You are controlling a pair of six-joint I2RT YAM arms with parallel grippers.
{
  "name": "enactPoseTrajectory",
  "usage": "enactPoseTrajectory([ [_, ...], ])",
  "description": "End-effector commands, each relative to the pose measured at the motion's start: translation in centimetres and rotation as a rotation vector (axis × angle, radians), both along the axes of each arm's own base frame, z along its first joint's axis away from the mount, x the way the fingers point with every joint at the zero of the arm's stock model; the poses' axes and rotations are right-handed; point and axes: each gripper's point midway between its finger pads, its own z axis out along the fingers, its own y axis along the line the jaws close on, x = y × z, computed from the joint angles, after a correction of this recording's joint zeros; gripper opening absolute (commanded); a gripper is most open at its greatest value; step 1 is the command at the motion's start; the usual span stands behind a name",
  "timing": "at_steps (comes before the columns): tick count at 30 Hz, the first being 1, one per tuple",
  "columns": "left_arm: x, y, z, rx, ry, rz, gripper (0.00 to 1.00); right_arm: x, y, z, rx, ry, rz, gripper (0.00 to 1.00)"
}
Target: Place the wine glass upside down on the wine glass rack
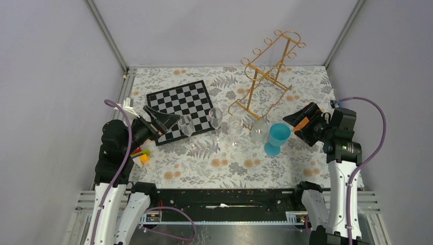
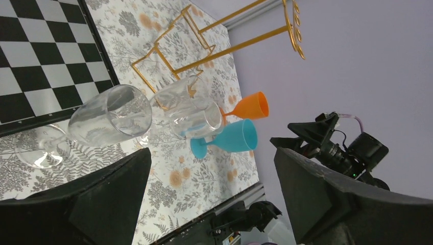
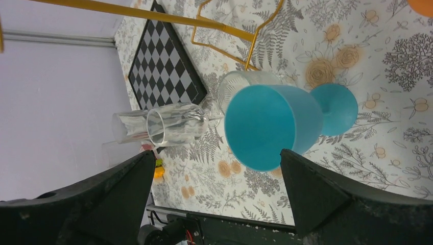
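The gold wire wine glass rack [image 1: 265, 71] stands at the back right of the table; it also shows in the left wrist view [image 2: 204, 46] and the right wrist view [image 3: 224, 30]. Several clear wine glasses stand upright in a row in front of it: one [image 1: 186, 125] by the chessboard, one [image 1: 216, 118] and one [image 1: 236, 125]. A blue wine glass [image 1: 278, 137] stands at the right end. My left gripper [image 1: 171, 122] is open and empty, just left of the row [image 2: 212, 199]. My right gripper [image 1: 296, 127] is open and empty, just right of the blue glass [image 3: 270, 125].
A black-and-white chessboard [image 1: 181, 104] lies at the back left. An orange glass [image 2: 253, 106] stands beyond the blue one, near my right gripper. Small yellow, orange and red pieces [image 1: 142, 154] lie at the left edge. Grey walls enclose the table.
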Motion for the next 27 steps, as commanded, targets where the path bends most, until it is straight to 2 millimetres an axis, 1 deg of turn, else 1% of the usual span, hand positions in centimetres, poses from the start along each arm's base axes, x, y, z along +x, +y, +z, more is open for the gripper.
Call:
enactPoseTrajectory([
  [1, -0.6, -1.0, 1.8, -0.034, -0.037, -0.072, 0.99, -0.8, 0.4, 1.0, -0.021, -0.01, 0.049, 1.0],
  [6, -1.6, -1.3, 1.9, -0.022, -0.056, -0.107, 0.99, -1.4, 0.4, 2.0, -0.052, -0.034, 0.062, 1.0],
  [10, -1.8, -1.4, 1.9, 0.004, -0.028, -0.128, 0.99, -1.7, 0.4, 2.6, -0.059, -0.029, 0.066, 1.0],
  [13, -2.0, -1.4, 2.0, 0.051, 0.019, -0.15, 0.99, -1.6, 0.3, 2.6, -0.054, -0.013, 0.055, 1.0],
  [17, -2.6, -1.5, 1.7, 0.108, 0.136, -0.196, 0.99, -1.4, 0.4, 2.7, -0.042, 0.018, 0.065, 0.99],
  [21, -3.1, -2.1, 1.6, 0.139, 0.2, -0.237, 0.98, -1.4, 0.9, 3.4, -0.042, 0.048, 0.112, 0.98],
  [23, -3.2, -2.4, 1.4, 0.166, 0.228, -0.242, 0.99, -1.9, 1.2, 3.8, -0.068, 0.079, 0.157, 0.97],
  [26, -3.3, -3.2, 0.4, 0.231, 0.29, -0.265, 0.98, -2.5, 1.1, 3.6, -0.162, 0.142, 0.212, 0.96],
  [27, -3.2, -3.4, -0.3, 0.265, 0.323, -0.263, 0.98, -2.8, 1.0, 3.3, -0.196, 0.168, 0.227, 0.95],
])
